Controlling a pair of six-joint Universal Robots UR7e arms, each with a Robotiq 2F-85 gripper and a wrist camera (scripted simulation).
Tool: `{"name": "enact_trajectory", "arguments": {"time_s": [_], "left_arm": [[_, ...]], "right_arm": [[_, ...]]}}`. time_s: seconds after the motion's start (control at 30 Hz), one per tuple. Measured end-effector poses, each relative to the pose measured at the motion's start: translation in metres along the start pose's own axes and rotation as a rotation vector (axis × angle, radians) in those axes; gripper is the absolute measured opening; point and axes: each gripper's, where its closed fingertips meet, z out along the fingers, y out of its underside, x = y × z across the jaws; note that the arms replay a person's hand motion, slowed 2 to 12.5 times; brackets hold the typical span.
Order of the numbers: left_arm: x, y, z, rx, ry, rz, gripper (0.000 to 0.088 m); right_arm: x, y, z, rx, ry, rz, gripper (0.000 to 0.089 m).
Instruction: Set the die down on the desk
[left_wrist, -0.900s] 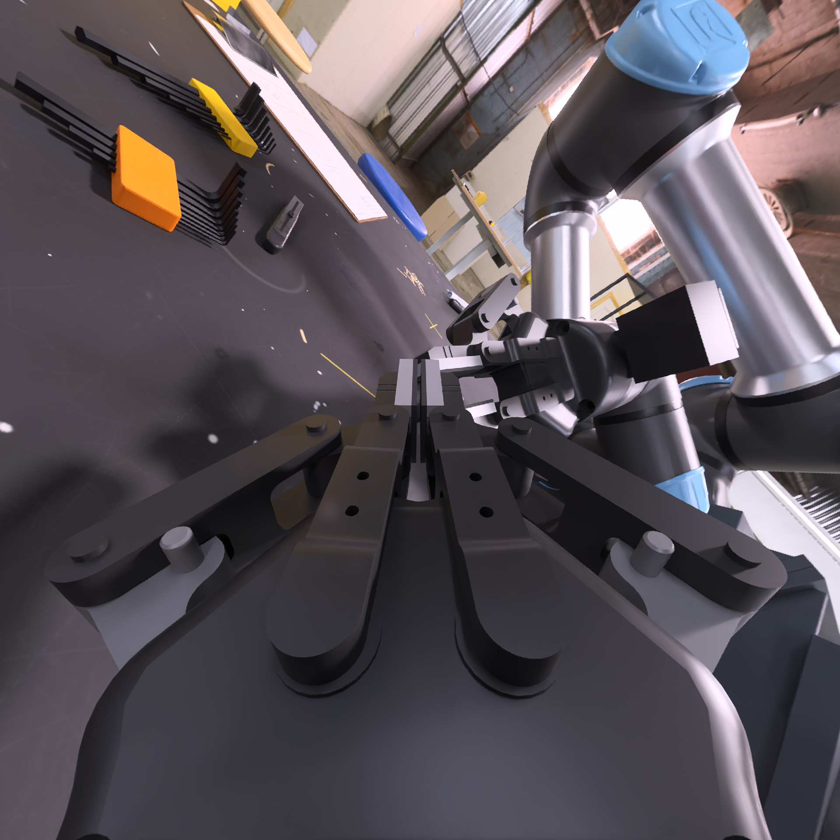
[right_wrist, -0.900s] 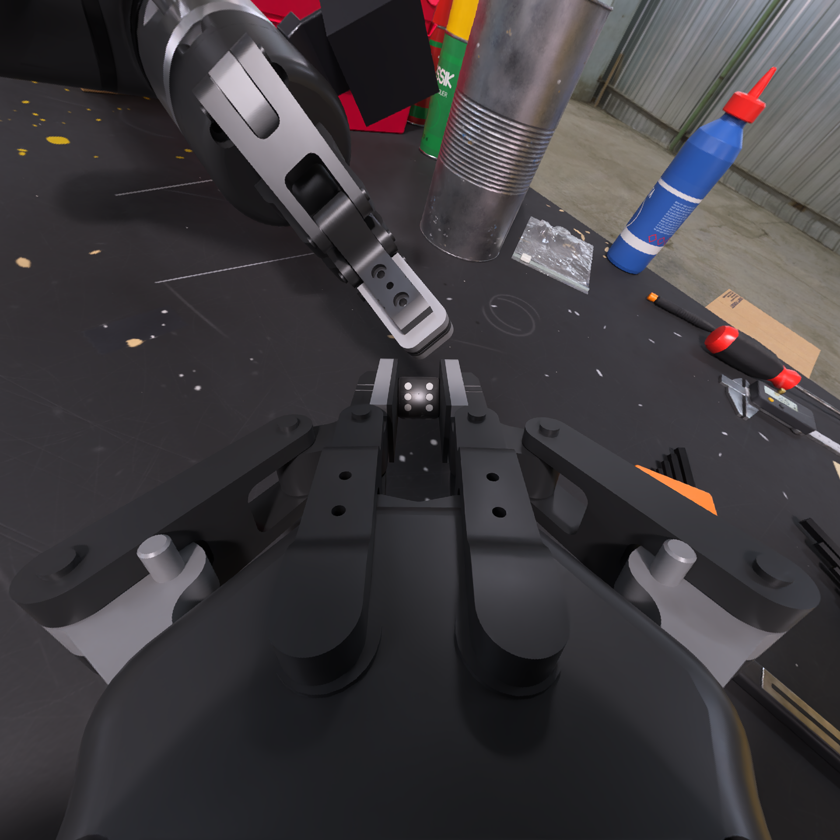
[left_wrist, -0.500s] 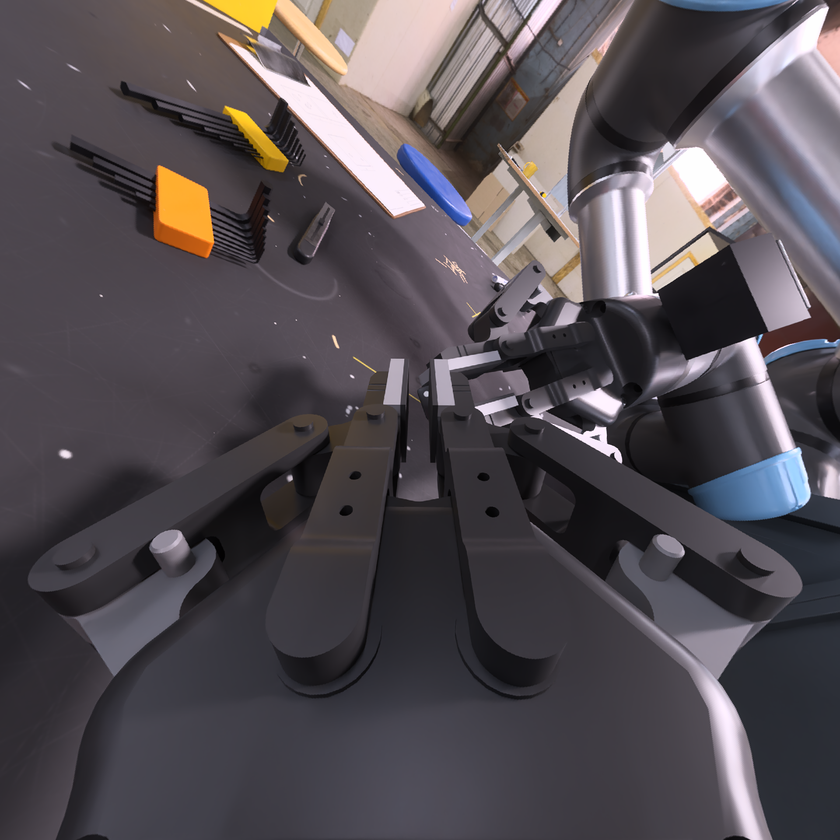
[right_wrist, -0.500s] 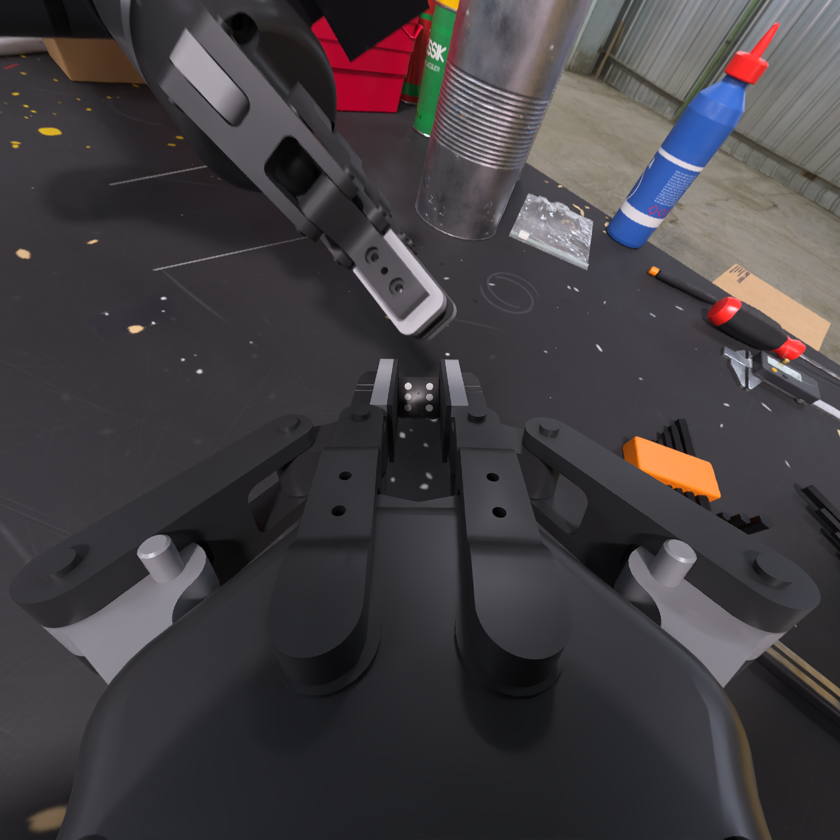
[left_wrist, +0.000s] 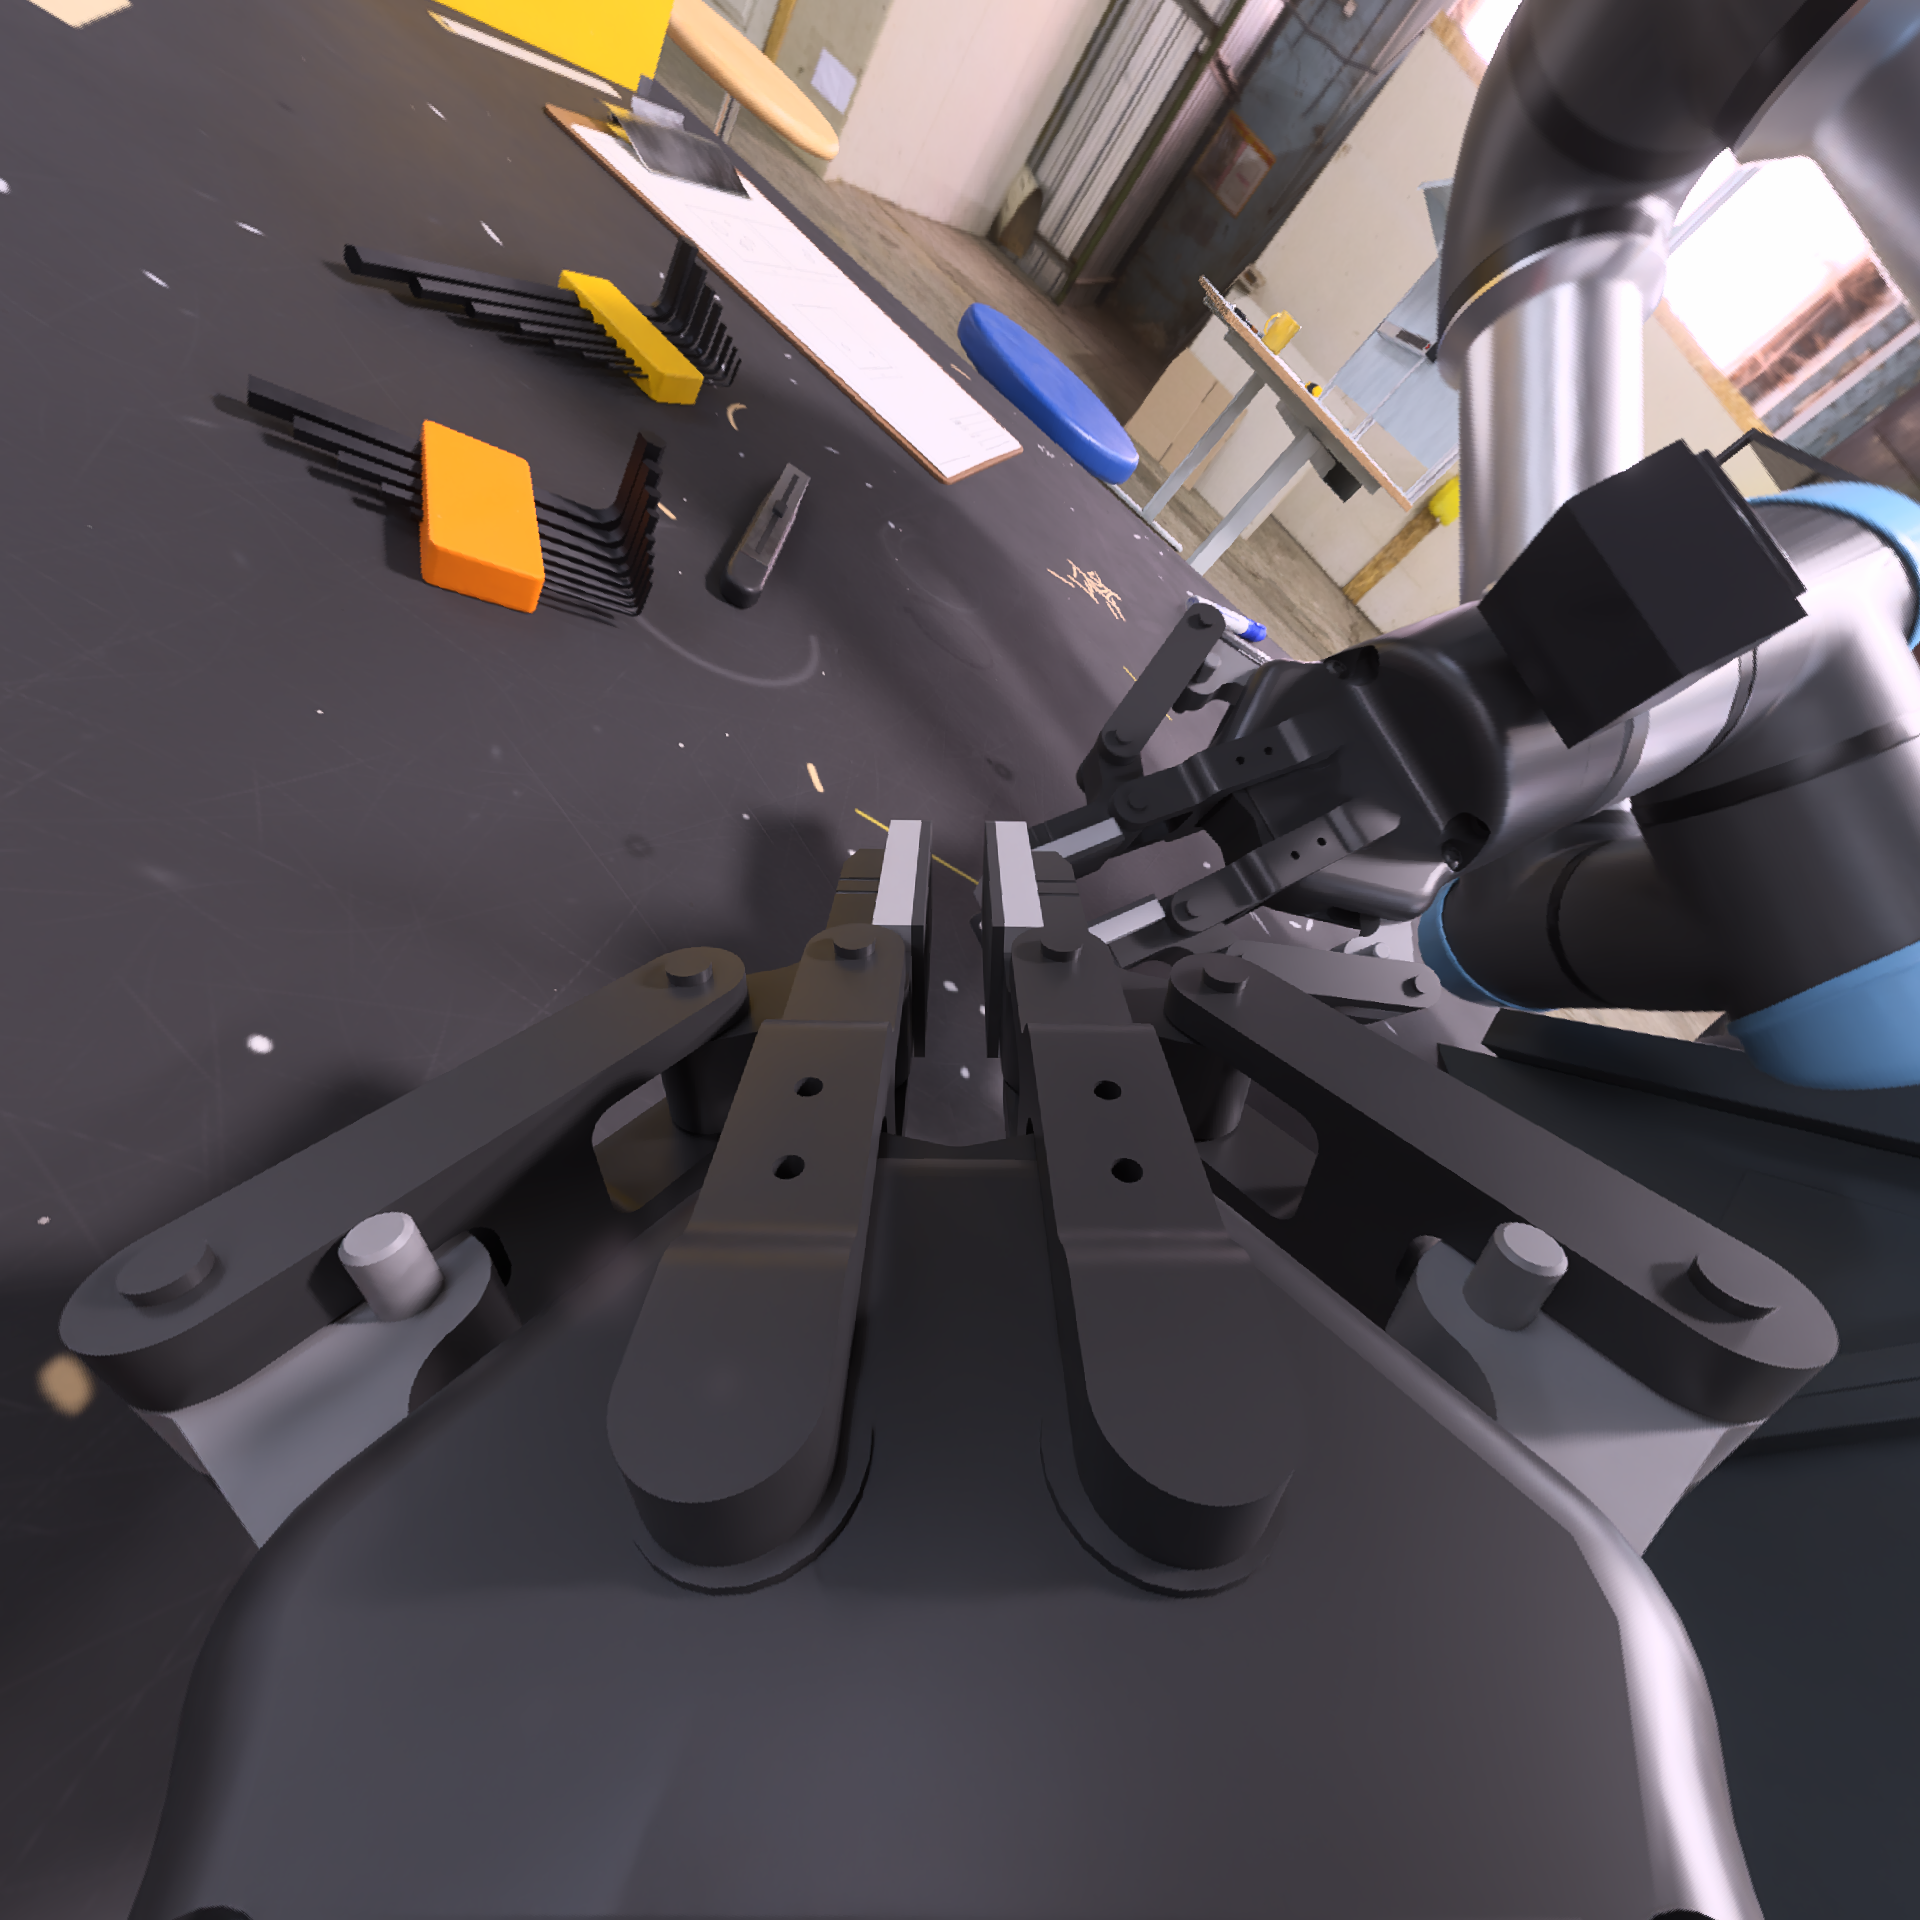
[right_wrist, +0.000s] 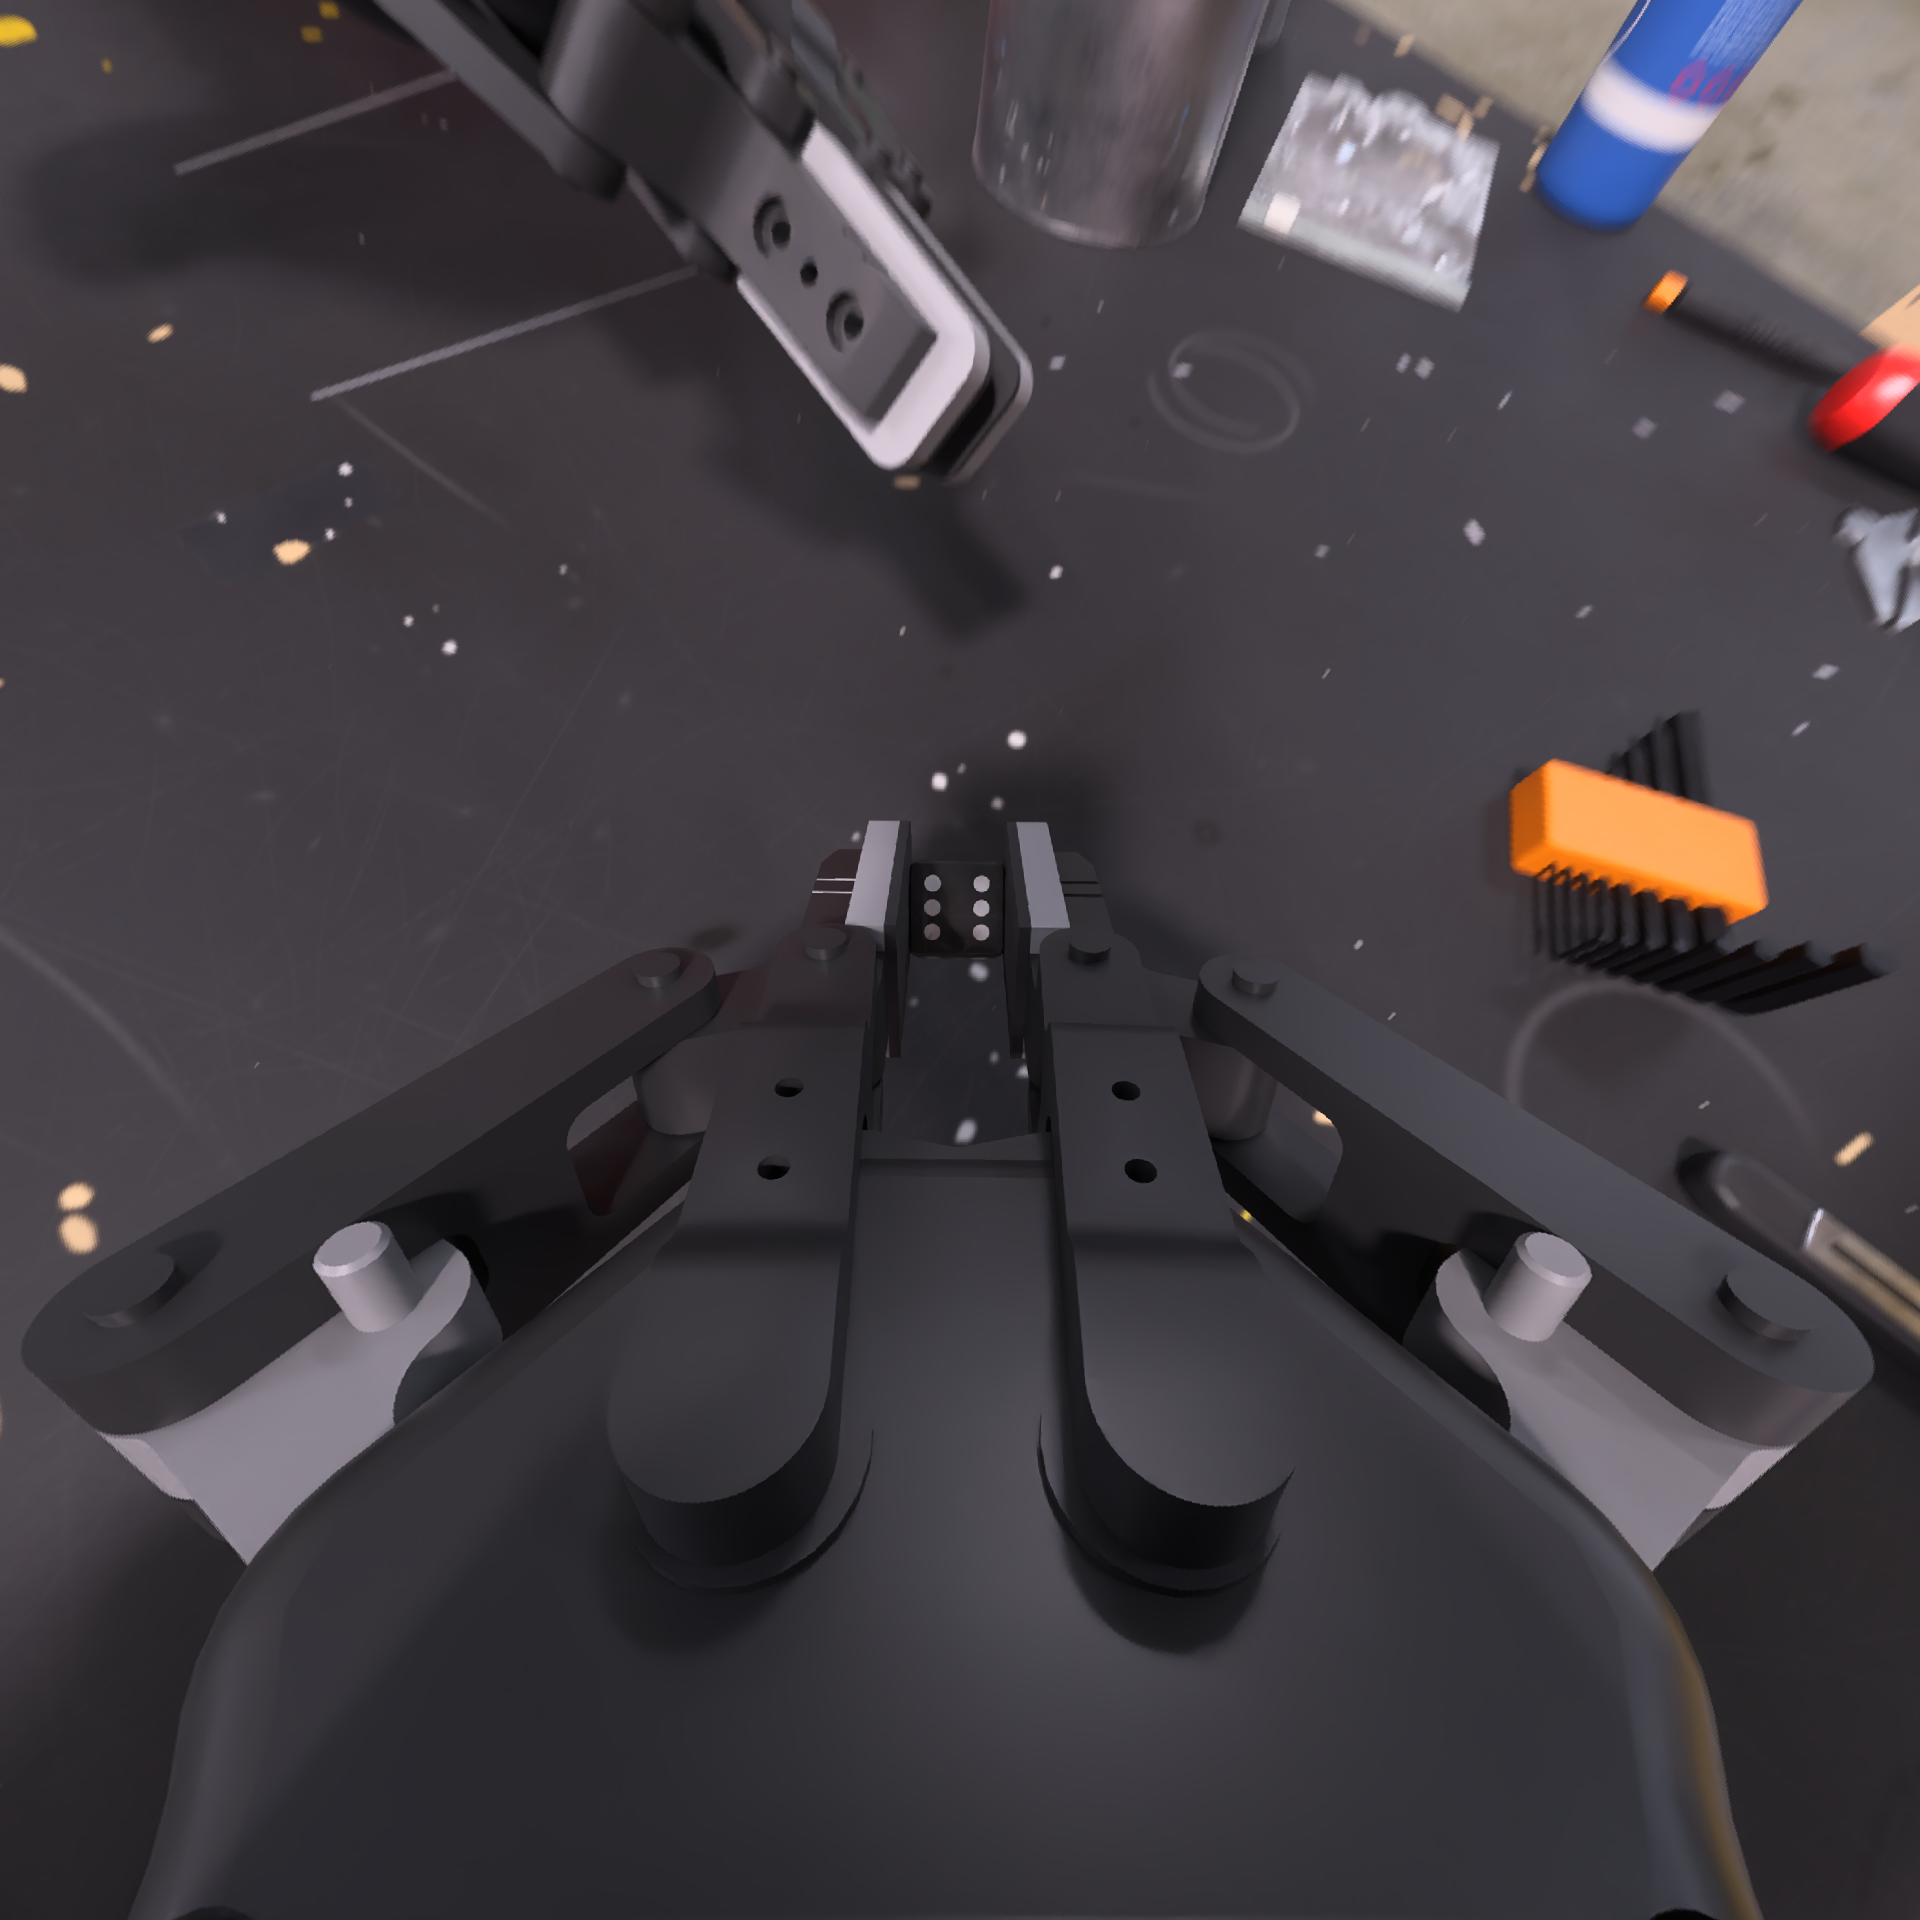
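Right gripper (right_wrist: 957, 888) pinches the black die (right_wrist: 957, 910) between its pads, six-pip face toward the wrist, above the dark desk (right_wrist: 520, 831); contact with the surface cannot be told. Judgement: lower straight until the die's underside seats flat, then part the fingers slowly so it does not roll. Left gripper (left_wrist: 956, 883) empty, pads slightly apart, hanging just beyond at far left; likeliest obstruction. Orange hex-key set (right_wrist: 1636, 847) to the right, metal can (right_wrist: 1101, 114) and blue bottle (right_wrist: 1652, 104) far; all well apart.
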Motion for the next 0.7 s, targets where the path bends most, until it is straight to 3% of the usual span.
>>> {"name": "enact_trajectory", "arguments": {"time_s": [0.3, 0.7], "left_arm": [[-0.003, 0.008, 0.002, -0.029, -0.018, 0.007, 0.0078], [-0.004, 0.017, 0.003, -0.075, -0.043, 0.040, 0.0069]], "right_arm": [[-0.013, 0.037, 0.005, -0.198, -0.081, 0.071, 0.0159], [-0.014, 0.048, 0.007, -0.270, -0.087, 0.125, 0.0159]]}}
